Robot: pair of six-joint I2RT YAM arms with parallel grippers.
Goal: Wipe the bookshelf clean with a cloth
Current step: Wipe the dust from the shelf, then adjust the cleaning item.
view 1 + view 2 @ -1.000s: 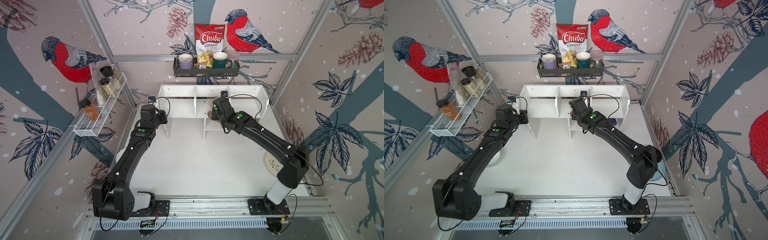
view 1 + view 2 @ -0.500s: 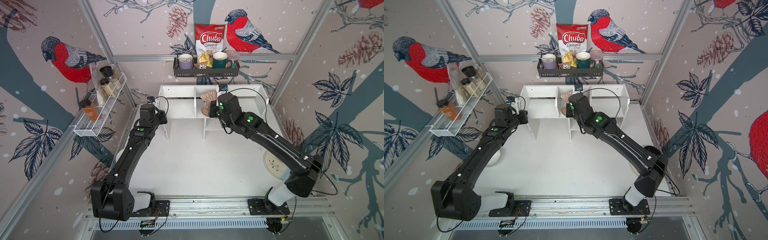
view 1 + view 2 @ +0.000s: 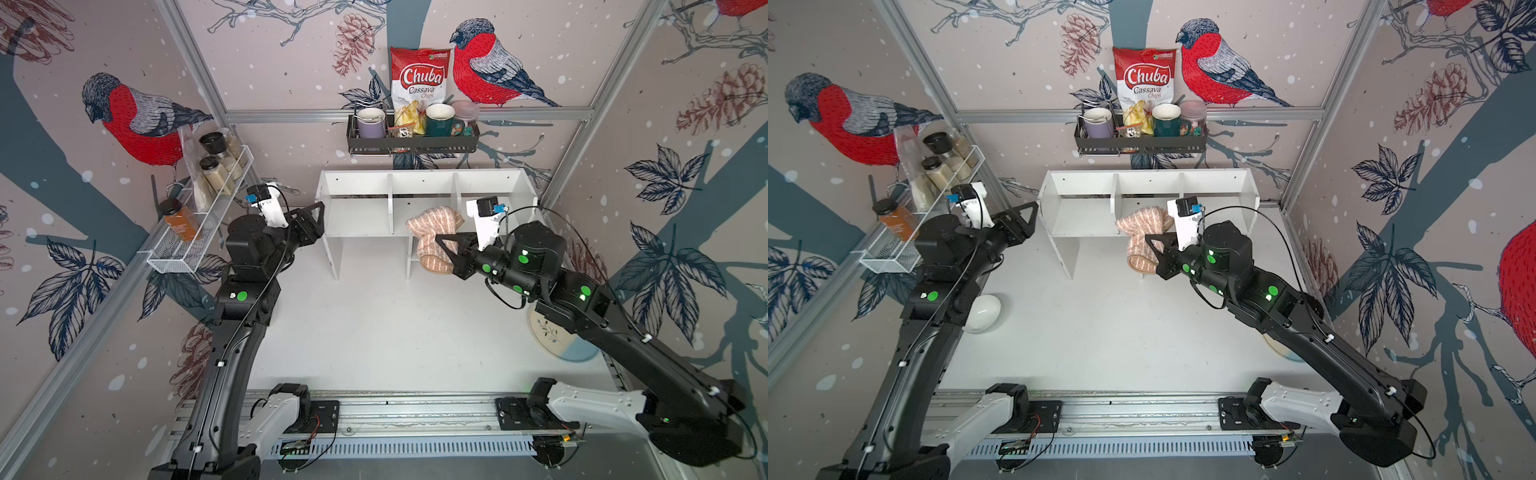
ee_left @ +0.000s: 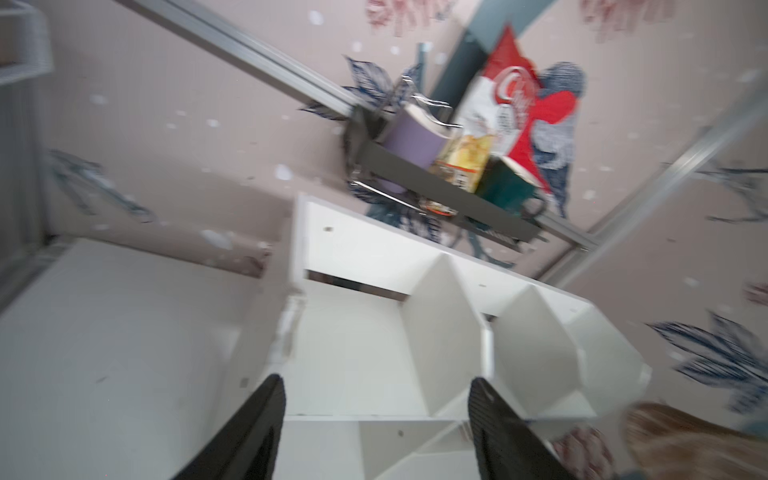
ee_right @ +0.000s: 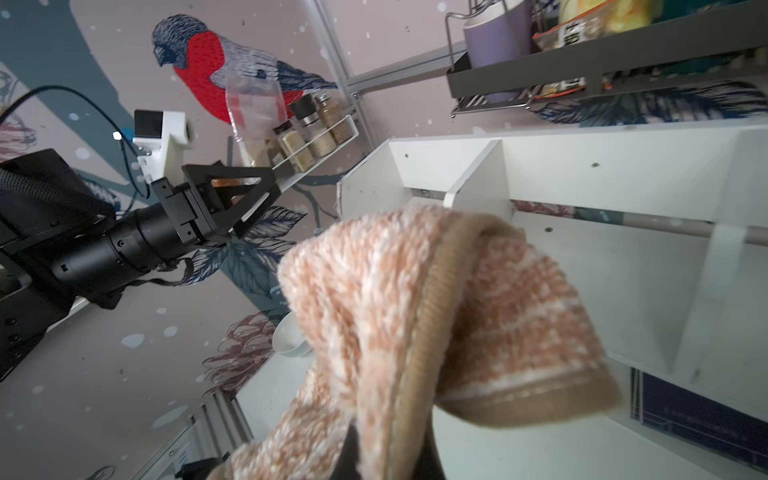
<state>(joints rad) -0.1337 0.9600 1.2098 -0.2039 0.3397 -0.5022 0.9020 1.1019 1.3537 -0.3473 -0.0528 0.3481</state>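
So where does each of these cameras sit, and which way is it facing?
Top views: high overhead, looking down toward the back wall; both arms whole, the right gripper shut on the cloth at the bookshelf.
Left wrist: on the left arm, facing the bookshelf's end compartment; only the open left gripper shows.
Right wrist: on the right arm, facing the bookshelf past the cloth; the left gripper shows too.
Both wrist views share the black rack and purple mug.

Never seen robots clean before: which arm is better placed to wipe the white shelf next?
Right. The right gripper is shut on the cloth, at the bookshelf's middle compartment; the left gripper is open and empty.
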